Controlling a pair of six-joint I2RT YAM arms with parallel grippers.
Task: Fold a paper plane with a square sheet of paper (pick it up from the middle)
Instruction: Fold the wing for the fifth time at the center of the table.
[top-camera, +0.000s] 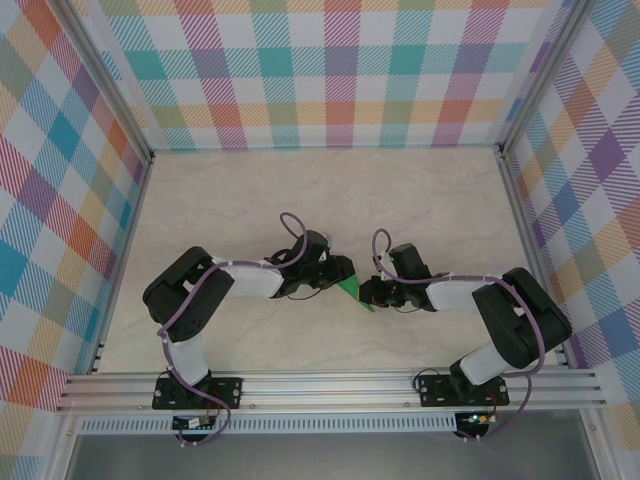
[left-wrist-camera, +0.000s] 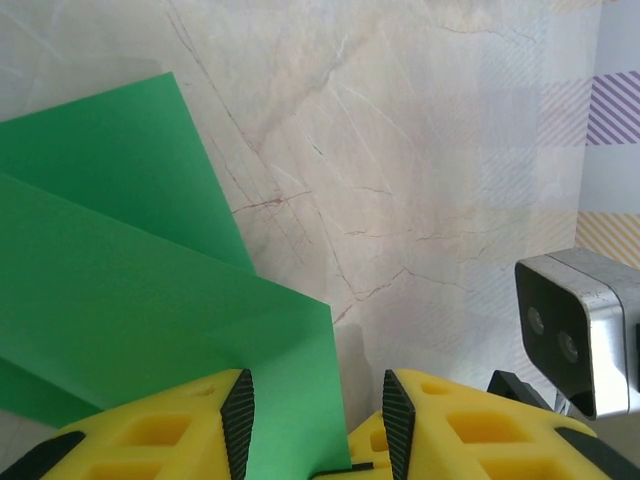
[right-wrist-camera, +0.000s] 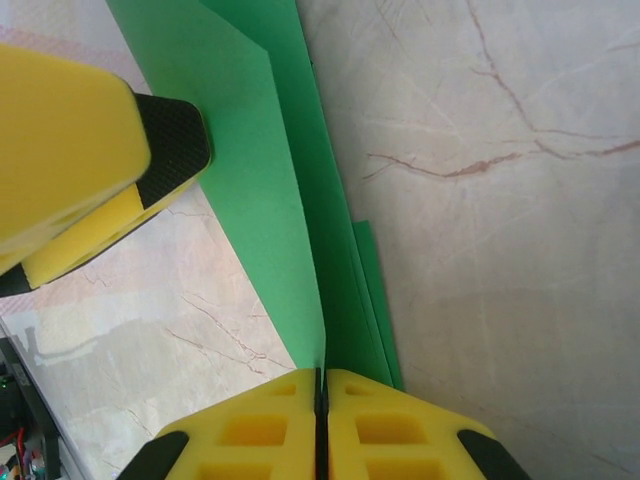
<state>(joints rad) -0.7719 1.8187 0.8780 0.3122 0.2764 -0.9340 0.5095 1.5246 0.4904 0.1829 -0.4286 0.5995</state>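
The partly folded square sheet of paper (right-wrist-camera: 270, 200) sits near the middle of the bench (left-wrist-camera: 420, 200). Thin, light and floppy, it will likely slip or buckle unless pinched on a crease. The right hand (right-wrist-camera: 322, 400) is clamped on its folded edge. The left hand (left-wrist-camera: 318, 420), jaws part-way apart, straddles its opposite corner.

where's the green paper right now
In the top view the green paper is mid-table between the two grippers, with the right gripper pinched shut on its edge and the left gripper open around another edge.
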